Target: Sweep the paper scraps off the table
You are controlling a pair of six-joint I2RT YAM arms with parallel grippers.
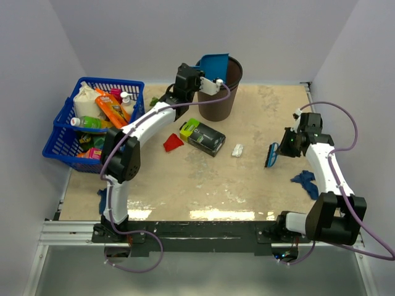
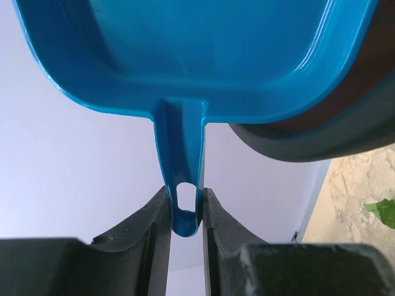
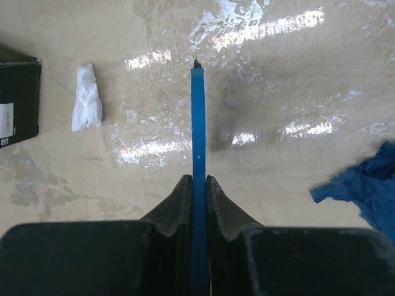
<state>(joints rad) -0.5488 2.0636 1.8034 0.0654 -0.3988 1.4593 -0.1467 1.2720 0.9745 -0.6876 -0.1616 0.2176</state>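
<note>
Top: left hand (image 1: pixel 200 79) clamped dustpan (image 1: pixel 216 64) over bin (image 1: pixel 220 102), upper centre. Right hand (image 1: pixel 282 147) clamped brush (image 1: pixel 272 155), right side. Paper scraps (image 1: pixel 173 143) lay mid-tabletop (image 1: pixel 259 191).
Left wrist: pan top was cut off.
Right wrist: brush sat edge-on, blue scrap (image 3: pixel 364 191) cropped at right edge.

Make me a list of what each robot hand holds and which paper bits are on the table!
left gripper: shut on dustpan handle, pan at bin rim
right gripper: shut on brush
on table: white scrap, red scrap, green scrap, blue scrap
box: between red scrap and white scrap
</note>
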